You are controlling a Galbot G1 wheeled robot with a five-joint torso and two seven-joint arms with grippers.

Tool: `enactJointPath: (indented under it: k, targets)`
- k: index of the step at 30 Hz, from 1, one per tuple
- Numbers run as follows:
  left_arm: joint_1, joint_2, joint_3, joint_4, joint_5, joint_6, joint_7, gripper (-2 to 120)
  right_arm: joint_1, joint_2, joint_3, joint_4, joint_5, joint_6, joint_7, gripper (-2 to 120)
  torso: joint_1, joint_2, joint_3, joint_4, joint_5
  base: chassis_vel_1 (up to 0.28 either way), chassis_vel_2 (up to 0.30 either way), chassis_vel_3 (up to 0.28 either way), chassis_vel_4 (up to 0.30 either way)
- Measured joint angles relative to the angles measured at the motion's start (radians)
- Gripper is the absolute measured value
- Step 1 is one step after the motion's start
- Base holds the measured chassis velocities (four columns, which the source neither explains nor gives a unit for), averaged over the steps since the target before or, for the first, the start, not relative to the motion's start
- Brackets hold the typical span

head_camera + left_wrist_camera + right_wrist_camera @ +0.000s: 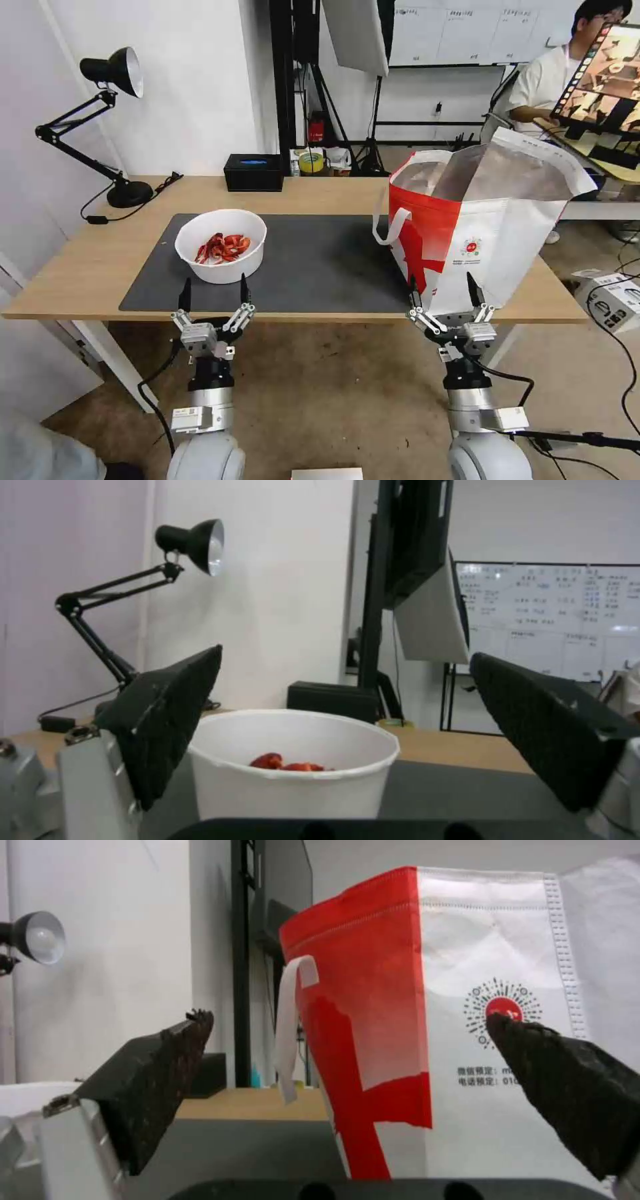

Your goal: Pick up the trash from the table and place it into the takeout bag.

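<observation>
A white bowl of red crayfish shells (221, 245) (293, 767), the trash on view, rests on the left part of the dark grey mat (320, 263) on the light-wood table (87, 270). My left gripper (214, 290) (347, 690) hangs open at the table's front edge, just short of the bowl. The red-and-white takeout bag (477, 227) (453, 1015) stands open-topped at the table's right end, its foil lining showing. My right gripper (445, 287) (353, 1035) is open right in front of the bag's lower face.
A black desk lamp (110, 127) stands at the table's far left corner, with its cable trailing beside it. A black rectangular box (253, 172) sits at the back edge. Cardboard boxes (613, 297) and cables lie on the floor to the right.
</observation>
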Motion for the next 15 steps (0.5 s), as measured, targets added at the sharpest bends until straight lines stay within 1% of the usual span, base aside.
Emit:
enactJointPath:
  k: [3, 5, 11, 14, 15]
  targets:
    - [-0.005, 0.006, -0.001, -0.005, -0.004, 0.010, -0.004, 100, -0.002, 0.000, 0.000, 0.000, -0.002, 0.000, -0.001, 100, 0.000, 0.000, 0.000, 0.0000, 0.0000, 0.000, 0.000, 0.000, 0.000]
    - [-0.017, 0.021, 0.002, -0.015, -0.019, 0.040, -0.021, 100, -0.001, 0.001, 0.001, 0.003, -0.004, -0.001, -0.001, 100, 0.000, 0.000, 0.000, 0.0000, 0.0000, 0.000, 0.000, 0.000, 0.000]
    - [-0.044, 0.051, 0.007, -0.020, -0.038, 0.079, -0.035, 100, 0.000, 0.006, 0.001, 0.003, -0.010, -0.001, -0.002, 100, 0.000, 0.000, 0.000, 0.0000, -0.0001, 0.000, 0.000, 0.000, 0.000]
    - [-0.074, 0.075, 0.012, -0.014, -0.060, 0.117, -0.049, 100, -0.001, 0.010, 0.003, 0.002, -0.015, -0.001, -0.003, 100, 0.000, 0.000, 0.000, 0.0000, -0.0001, 0.000, 0.000, 0.000, 0.000]
    - [-0.074, 0.075, 0.012, -0.014, -0.060, 0.117, -0.049, 100, -0.001, 0.010, 0.003, 0.002, -0.015, -0.001, -0.003, 100, 0.000, 0.000, 0.000, 0.0000, -0.0001, 0.000, 0.000, 0.000, 0.000]
